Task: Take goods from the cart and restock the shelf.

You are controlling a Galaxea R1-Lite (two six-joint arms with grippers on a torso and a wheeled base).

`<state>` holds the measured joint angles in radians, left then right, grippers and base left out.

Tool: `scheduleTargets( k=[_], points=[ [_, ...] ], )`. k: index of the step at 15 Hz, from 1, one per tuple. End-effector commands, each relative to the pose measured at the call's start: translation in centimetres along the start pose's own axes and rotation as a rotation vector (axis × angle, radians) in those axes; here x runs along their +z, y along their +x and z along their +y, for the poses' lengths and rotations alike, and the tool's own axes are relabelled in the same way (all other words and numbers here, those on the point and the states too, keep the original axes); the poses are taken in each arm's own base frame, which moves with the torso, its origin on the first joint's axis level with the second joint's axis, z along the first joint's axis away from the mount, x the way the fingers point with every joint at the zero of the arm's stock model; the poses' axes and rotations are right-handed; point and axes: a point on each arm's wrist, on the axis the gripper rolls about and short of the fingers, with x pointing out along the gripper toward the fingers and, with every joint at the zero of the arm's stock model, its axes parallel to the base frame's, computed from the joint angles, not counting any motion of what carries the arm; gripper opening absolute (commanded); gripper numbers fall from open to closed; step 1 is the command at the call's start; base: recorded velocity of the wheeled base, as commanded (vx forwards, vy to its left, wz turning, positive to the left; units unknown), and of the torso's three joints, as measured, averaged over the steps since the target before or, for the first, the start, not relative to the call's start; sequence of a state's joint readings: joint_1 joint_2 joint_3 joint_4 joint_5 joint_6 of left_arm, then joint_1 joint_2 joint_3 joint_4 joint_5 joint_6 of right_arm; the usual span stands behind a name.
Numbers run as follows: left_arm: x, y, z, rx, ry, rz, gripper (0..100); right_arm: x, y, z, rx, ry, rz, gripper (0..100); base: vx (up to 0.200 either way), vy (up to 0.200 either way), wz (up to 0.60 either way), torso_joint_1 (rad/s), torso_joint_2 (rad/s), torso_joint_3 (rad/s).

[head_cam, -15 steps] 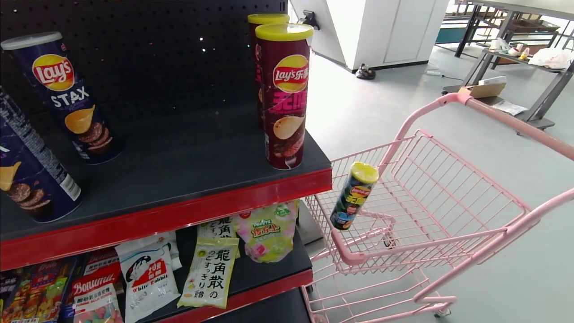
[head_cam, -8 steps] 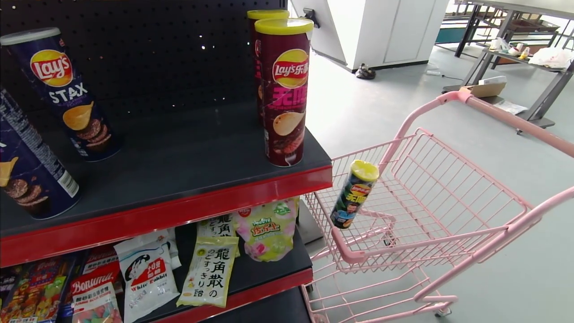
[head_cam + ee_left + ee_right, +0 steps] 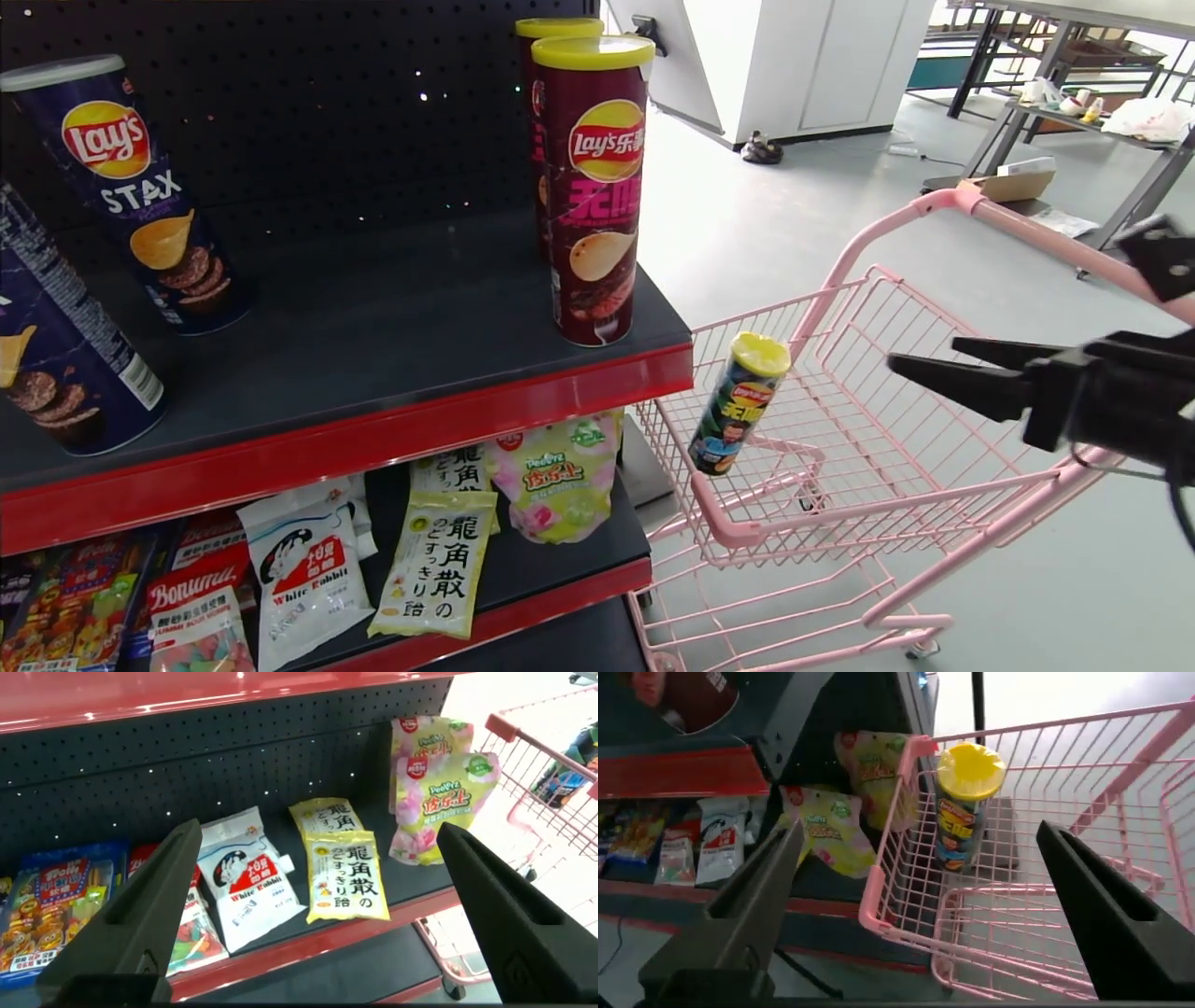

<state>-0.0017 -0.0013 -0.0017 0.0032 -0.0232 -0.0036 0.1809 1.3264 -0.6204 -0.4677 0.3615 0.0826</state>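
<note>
Head view: the right gripper [image 3: 926,355] has come in from the 3 o'clock edge since half a second ago and now hangs over the pink cart [image 3: 845,257], level with its basket. Nothing else has shifted. Its fingers [image 3: 952,383] are spread wide with nothing between them, tips aimed toward 9 o'clock.

The green chip can [image 3: 739,403] stands in the basket corner nearest the shelf, at 9 o'clock of the right gripper and well apart from it. It leans against the wire wall, its long axis running from 7 to 1 o'clock and its yellow lid at the 1 o'clock end.

The upper shelf [image 3: 373,327] and its red lip [image 3: 373,439] lie at 10 o'clock of the can. Two maroon chip cans [image 3: 593,187] stand upright at the shelf's 3 o'clock end, one behind the other, and two blue chip cans [image 3: 121,187] stand at 9 o'clock.

The left gripper [image 3: 320,829] faces the lower shelf [image 3: 364,938], fingers [image 3: 149,915] spread and bare, before a white candy bag [image 3: 245,873], a yellow lozenge bag [image 3: 344,873] and a pink-green pouch [image 3: 432,793].
</note>
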Motion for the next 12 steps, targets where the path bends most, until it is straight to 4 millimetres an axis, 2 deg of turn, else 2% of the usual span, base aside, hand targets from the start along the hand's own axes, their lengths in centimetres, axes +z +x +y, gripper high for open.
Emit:
scheduleTargets(
  k=[1,3,4,7,12],
  points=[
    [0.0,0.0,0.0,0.0,0.002,0.001,100,-3.2,6.9,-2.1,0.084,0.053,0.147,100,0.0,0.0,0.0,0.0,0.0,0.0],
    [0.0,0.0,0.0,0.0,0.002,0.001,100,-4.9,9.4,-3.0,0.151,0.052,0.141,100,0.0,0.0,0.0,0.0,0.0,0.0],
    [0.0,0.0,0.0,0.0,0.002,0.001,100,-5.2,9.9,-3.2,0.166,0.051,0.143,100,0.0,0.0,0.0,0.0,0.0,0.0],
    [0.0,0.0,0.0,0.0,0.004,0.001,100,-5.5,10.5,-3.4,0.16,0.028,0.145,100,0.0,0.0,0.0,0.0,0.0,0.0],
    [0.0,0.0,0.0,0.0,0.004,0.001,100,-8.1,12.5,-5.3,0.144,-0.02,0.191,100,0.0,0.0,0.0,0.0,0.0,0.0]
  ],
)
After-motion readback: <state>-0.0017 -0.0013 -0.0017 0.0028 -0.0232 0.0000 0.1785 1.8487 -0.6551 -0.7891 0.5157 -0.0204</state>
